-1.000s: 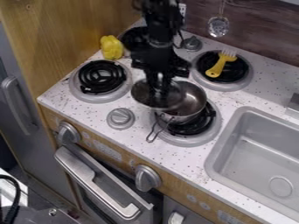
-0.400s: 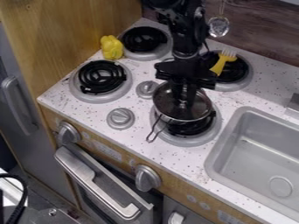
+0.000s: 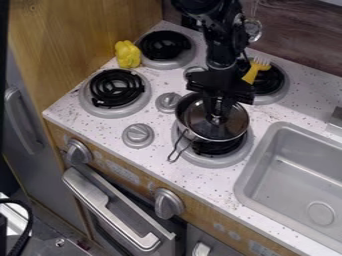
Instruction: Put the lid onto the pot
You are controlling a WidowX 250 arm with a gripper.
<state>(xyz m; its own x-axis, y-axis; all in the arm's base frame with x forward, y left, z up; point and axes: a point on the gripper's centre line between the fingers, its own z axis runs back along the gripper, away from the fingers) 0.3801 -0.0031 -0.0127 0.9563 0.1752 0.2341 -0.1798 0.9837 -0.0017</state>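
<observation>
While the gripper hangs down over the pot, I cannot tell whether its jaws grip the knob or stand open around it. The glass lid lies just under the jaws, over the pot and off to the view's right, baring a strip of the pot's inside. Up and left of the jaws, well apart, a yellow pepper sits on the worktop.
</observation>
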